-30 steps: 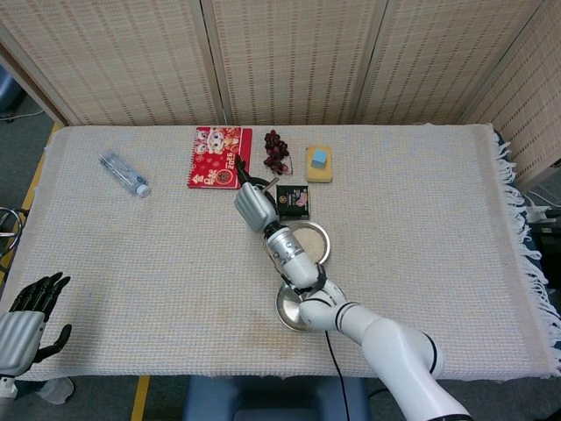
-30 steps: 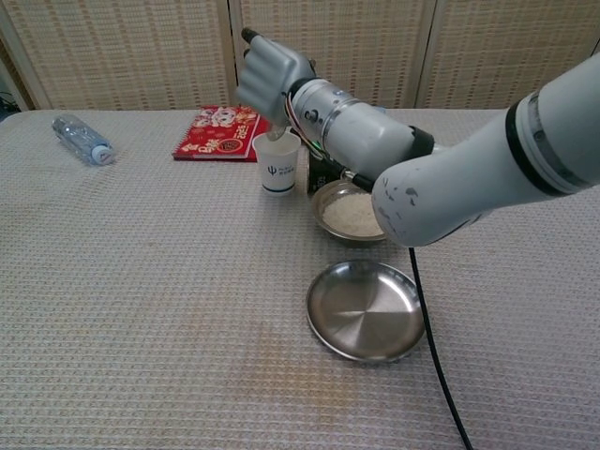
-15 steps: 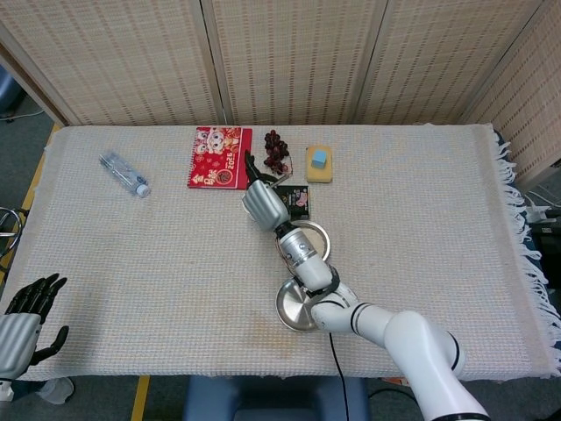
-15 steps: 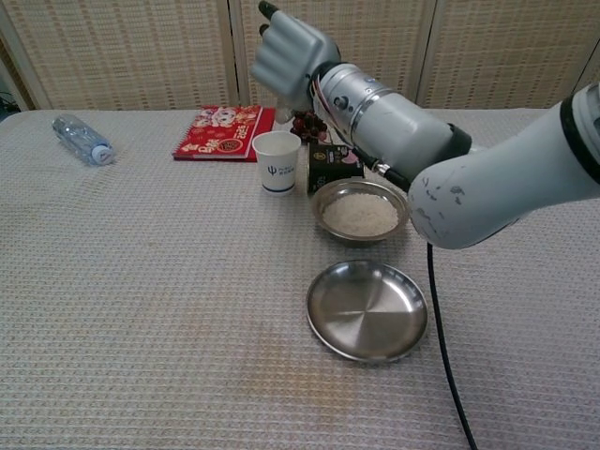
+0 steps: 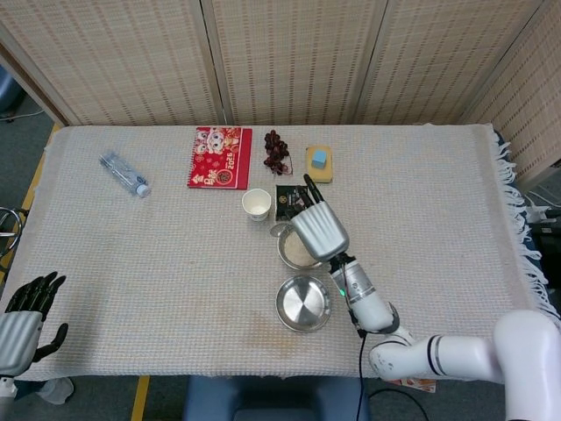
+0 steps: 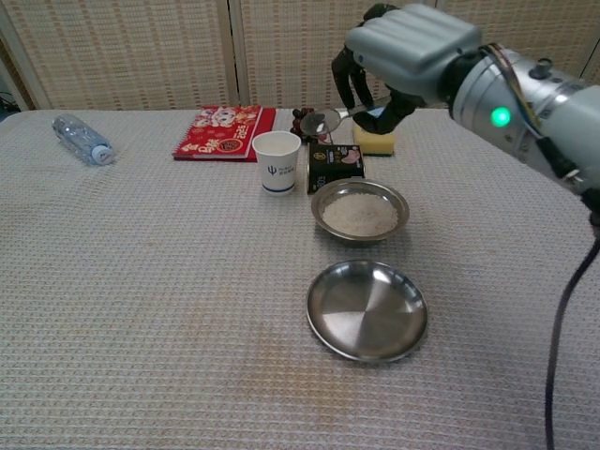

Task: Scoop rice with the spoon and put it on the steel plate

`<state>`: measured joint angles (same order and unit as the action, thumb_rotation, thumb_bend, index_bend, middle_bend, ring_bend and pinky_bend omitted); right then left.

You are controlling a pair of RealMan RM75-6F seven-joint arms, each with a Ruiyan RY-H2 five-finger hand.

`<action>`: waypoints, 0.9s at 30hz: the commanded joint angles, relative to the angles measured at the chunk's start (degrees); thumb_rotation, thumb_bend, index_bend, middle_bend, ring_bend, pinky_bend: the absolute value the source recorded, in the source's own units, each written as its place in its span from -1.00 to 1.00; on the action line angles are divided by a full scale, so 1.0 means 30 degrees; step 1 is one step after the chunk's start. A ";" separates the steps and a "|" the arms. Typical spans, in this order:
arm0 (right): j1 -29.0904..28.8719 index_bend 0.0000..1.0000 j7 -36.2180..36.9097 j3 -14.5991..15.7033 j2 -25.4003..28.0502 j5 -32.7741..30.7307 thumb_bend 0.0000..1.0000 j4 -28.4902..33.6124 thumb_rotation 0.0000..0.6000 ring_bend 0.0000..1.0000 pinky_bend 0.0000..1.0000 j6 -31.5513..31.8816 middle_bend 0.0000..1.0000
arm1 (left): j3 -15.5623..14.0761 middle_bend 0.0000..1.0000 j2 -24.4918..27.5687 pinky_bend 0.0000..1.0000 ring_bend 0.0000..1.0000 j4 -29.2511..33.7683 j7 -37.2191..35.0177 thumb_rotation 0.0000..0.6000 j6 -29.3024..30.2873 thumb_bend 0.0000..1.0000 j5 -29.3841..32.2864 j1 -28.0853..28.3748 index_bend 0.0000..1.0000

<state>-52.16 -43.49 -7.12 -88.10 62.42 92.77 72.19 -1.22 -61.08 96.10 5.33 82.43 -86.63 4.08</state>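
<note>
Beige woven-reed folding screen panels [image 5: 289, 61] run behind the table's far edge. Table w/ off-white waffle-weave cloth [image 5: 131, 254], fringe at right edge [image 5: 526, 254]. Grey floor [image 5: 22, 149] at left, yellow tape strip [image 5: 140, 399] nr front-left corner. Even, soft light.

A white paper cup [image 6: 277, 162] carries a small dark blue logo with a line of tiny print beneath it, too small to read. The red booklet [image 5: 219, 157] shows cartoon figures and what looks like the year 2025 in gold, though the digits are blurred. A dark box [image 6: 336, 167] behind the rice bowl has a pinkish picture and lettering that cannot be made out
</note>
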 commanded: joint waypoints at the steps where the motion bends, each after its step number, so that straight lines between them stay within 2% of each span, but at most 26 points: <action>1: 0.2801 0.81 0.2887 0.2581 0.2358 0.2810 -0.25 0.2840 1.00 -0.73 -0.97 0.0871 0.12 | 0.0077 -1.00 -0.0141 -0.80 -1.00 0.0059 0.0258 1.00 -0.0170 -0.16 0.0165 0.0099 -1.00; 5: 0.3592 0.78 0.3579 0.3795 0.1559 0.4921 -0.25 0.1429 1.00 -0.73 -0.97 0.0826 0.12 | 0.0224 -1.00 -0.0306 -0.80 -1.00 -0.0158 0.0116 1.00 0.0093 -0.16 -0.0152 0.0186 -1.00; 8: 0.3963 0.77 0.4595 0.4117 0.0734 0.4712 -0.24 0.0732 1.00 -0.73 -0.97 -0.0233 0.12 | 0.0226 -1.00 -0.0308 -0.79 -1.00 -0.0148 0.0086 1.00 0.0174 -0.16 -0.0221 0.0171 -1.00; 21: 0.4350 0.66 0.6252 0.3696 -0.2777 0.5106 -0.25 -0.3128 1.00 -0.73 -0.97 -0.2883 0.12 | -0.0030 -1.00 -0.0104 -0.79 -1.00 0.0037 0.0092 1.00 -0.0171 -0.16 -0.0217 0.0173 -1.00; 23: 0.4401 0.55 0.6307 0.3677 -0.2950 0.5251 -0.25 -0.3356 1.00 -0.73 -0.97 -0.3103 0.11 | -0.0059 -1.00 -0.0051 -0.79 -1.00 0.0008 0.0016 1.00 -0.0226 -0.16 -0.0182 0.0167 -1.00; 26: 0.4405 0.06 0.6148 0.3712 -0.2985 0.5596 -0.25 -0.3637 1.00 -0.85 -0.98 -0.3319 -0.10 | -0.0028 -1.00 0.0015 -0.79 -1.00 -0.0045 -0.0236 1.00 -0.0217 -0.16 -0.0082 0.0140 -1.00; 27: 0.4435 -0.18 0.6164 0.3670 -0.3010 0.5700 -0.25 -0.3706 1.00 -0.92 -0.99 -0.3354 -0.22 | -0.0001 -1.00 0.0036 -0.79 -1.00 -0.0036 -0.0248 1.00 -0.0171 -0.16 -0.0038 0.0118 -1.00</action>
<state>-38.94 -24.97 3.97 -97.04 79.30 81.82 62.28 -1.26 -61.01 96.00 4.62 81.88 -86.79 4.47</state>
